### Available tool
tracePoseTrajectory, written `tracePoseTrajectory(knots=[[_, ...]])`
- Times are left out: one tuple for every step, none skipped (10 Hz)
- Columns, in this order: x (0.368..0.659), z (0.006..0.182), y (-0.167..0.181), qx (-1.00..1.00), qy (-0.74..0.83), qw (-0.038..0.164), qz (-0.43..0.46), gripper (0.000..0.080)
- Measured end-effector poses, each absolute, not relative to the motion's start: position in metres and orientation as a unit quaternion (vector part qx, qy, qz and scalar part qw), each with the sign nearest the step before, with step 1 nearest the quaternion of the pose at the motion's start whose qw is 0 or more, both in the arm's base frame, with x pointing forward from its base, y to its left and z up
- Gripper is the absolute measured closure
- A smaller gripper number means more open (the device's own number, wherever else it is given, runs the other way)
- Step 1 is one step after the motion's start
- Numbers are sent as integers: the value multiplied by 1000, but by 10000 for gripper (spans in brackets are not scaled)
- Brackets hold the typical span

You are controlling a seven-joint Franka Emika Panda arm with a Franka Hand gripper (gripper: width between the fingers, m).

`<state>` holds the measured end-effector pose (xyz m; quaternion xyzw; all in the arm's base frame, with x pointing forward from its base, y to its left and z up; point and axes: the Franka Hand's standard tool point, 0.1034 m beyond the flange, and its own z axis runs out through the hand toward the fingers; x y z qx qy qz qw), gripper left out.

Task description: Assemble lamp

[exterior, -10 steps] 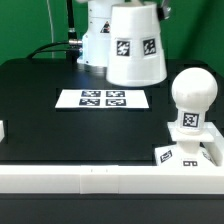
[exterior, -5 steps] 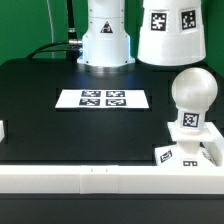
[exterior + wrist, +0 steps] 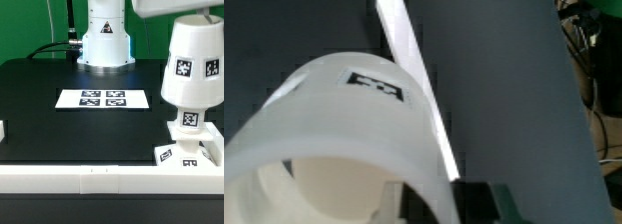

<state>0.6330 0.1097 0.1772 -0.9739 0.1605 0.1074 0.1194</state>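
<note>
- On my exterior view I see the lamp shade (image 3: 193,62), a large white tapered cup with black-and-white tags on its side, hanging over the exterior view's right part of the black table (image 3: 60,120); its lower rim covers the top of the bulb, so the bulb itself is hidden from me.
- Under the shade only a tagged neck (image 3: 190,123) shows, and it stands on the flat square base (image 3: 186,152); the base sits in the near corner on the exterior view's right, just beside the white rail (image 3: 100,180) that runs along the table's near edge.
- The arm's white body enters at the top above the shade; a finger shows there, reaching into the shade's open top.
- On my wrist view the gripper (image 3: 441,203) sits low in the picture; two dark fingers (image 3: 478,200) stand close together at the shade's rim, one looking to be inside and one outside; I read it as a narrow grip pinching the shade wall.
- The marker board (image 3: 103,99) lies flat mid-table, well apart from the base; the robot pedestal (image 3: 104,40) stands behind it.
</note>
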Motion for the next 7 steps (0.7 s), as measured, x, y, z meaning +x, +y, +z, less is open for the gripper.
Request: tracePoseTrajectory(knots=[[632,166,108,-974,161,118,111,755],[631,159,106,-974,160,117,113,755],[631,152,105,-973,161,116,115,755],[631,148,105,-973,162,116,117,755],[631,148,105,-973,161,116,117,755],[631,148,105,-973,161,116,117,755],[631,149,105,-974,158,117,116,755]])
